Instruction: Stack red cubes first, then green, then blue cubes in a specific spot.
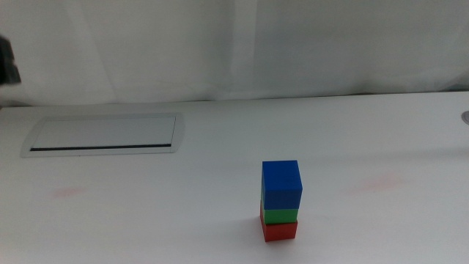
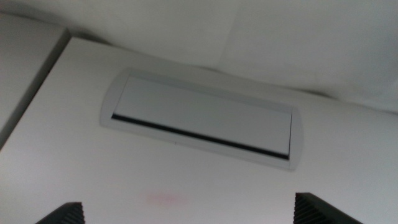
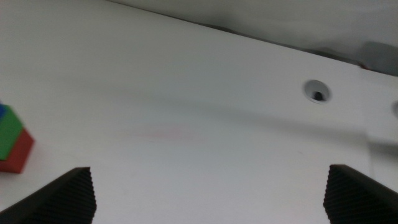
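Note:
Three cubes stand stacked on the white table (image 1: pixel 146 205), right of centre near the front. The red cube (image 1: pixel 279 232) is at the bottom, the green cube (image 1: pixel 281 215) on it, and the blue cube (image 1: pixel 281 183) on top. The right wrist view catches the stack at its edge: red cube (image 3: pixel 17 155), green cube (image 3: pixel 9 134) and a sliver of the blue cube (image 3: pixel 3 110). My right gripper (image 3: pixel 211 196) is open, empty and well away from the stack. My left gripper (image 2: pixel 189 214) is open and empty above the table's left side; a dark piece of that arm (image 1: pixel 7 62) shows at the far left.
A flat grey hatch plate (image 1: pixel 106 134) with a dark slot is set into the table at the back left, also filling the left wrist view as the hatch plate (image 2: pixel 202 118). A small round hole (image 3: pixel 317 93) sits near the table's right edge. White cloth hangs behind.

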### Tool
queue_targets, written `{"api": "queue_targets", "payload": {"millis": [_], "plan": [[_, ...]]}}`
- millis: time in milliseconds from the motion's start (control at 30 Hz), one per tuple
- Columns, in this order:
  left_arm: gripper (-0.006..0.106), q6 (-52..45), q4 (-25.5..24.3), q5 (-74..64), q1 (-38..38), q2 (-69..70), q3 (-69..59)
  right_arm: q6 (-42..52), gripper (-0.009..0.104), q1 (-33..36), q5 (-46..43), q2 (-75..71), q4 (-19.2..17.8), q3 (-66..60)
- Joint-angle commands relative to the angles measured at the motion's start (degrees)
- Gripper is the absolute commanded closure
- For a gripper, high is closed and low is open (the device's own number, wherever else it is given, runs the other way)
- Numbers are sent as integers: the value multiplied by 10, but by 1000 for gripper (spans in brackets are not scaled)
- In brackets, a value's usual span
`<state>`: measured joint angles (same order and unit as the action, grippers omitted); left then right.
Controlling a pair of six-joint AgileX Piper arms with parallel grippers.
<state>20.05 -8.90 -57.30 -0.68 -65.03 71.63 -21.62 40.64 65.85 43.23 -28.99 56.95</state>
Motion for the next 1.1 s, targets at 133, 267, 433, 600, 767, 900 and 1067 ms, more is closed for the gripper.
{"api": "queue_targets", "payload": {"millis": [133,267,433,600,767,900,1067], "plan": [[22,1,0,34,1,82,-111,4,-6,-2,43,-24,-29,39],[29,6,6,67,1,133,-183,40,-6,-2,16,-30,47,41],[91,9,6,154,1,251,-323,41,-6,-2,-16,-30,57,36],[102,2,6,219,1,370,-453,54,-6,-2,-15,-30,60,36],[102,-13,-23,255,1,478,-508,91,-6,-2,-30,-30,96,34],[102,-14,-20,271,1,539,-508,99,-6,-2,-80,-30,114,34],[102,0,-16,246,1,583,-525,117,-6,-2,-105,-30,135,34]]}}
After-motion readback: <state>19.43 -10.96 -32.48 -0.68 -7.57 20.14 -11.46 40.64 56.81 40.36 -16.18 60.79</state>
